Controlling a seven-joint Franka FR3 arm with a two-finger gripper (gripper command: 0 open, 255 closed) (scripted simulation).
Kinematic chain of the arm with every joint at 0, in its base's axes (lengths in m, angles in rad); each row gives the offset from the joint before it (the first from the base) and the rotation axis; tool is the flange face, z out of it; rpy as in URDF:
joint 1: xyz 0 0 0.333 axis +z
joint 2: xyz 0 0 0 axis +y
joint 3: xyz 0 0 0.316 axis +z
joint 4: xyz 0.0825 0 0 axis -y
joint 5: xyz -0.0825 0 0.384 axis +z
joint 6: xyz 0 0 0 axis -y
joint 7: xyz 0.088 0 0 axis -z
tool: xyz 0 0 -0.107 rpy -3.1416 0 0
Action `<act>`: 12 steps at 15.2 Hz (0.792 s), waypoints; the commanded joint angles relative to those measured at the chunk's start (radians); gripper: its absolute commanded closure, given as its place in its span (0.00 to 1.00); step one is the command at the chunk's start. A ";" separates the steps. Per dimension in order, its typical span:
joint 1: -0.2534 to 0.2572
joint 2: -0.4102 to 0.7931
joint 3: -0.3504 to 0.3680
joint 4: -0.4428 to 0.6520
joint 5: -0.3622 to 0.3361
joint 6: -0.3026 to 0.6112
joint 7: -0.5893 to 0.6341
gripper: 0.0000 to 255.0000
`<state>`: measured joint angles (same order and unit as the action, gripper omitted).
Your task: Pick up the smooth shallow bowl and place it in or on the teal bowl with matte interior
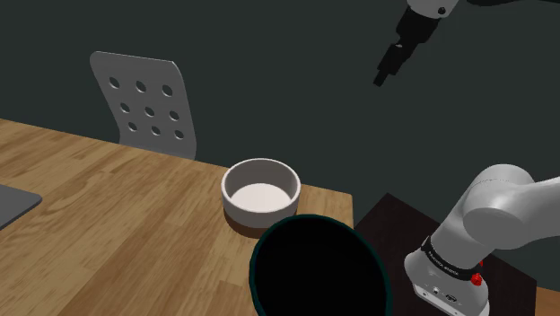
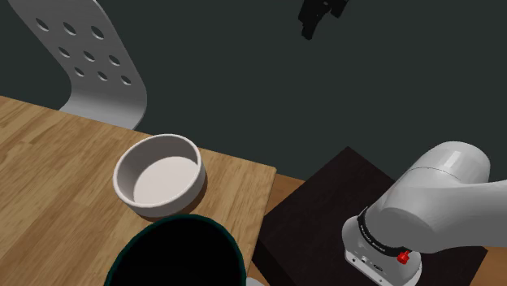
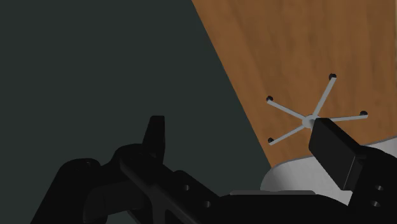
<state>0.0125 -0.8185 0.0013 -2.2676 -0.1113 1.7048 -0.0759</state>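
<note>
The white bowl [image 1: 260, 190] is sitting upright by the corner of the table [image 1: 108, 215] nearest the stand [image 1: 395, 224], just beside the teal bowl [image 1: 319, 269], while the gripper [image 1: 388, 72] is hanging high beyond that corner, its fingers standing apart and holding nothing.

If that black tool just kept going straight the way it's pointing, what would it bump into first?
Probably the wooden floor, near the chair's star-shaped base. The open tool aims about where that wood meets a dark surface, so it could be either; depth is unclear.
</note>
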 commanded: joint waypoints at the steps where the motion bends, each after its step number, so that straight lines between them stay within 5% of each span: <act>1: 0.000 0.000 0.000 0.000 0.000 0.000 0.000 0.00; 12: 0.072 0.097 0.184 -0.086 0.139 0.128 0.217 0.00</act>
<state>0.0764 -0.7347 0.1627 -2.3530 0.0128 1.8225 0.1149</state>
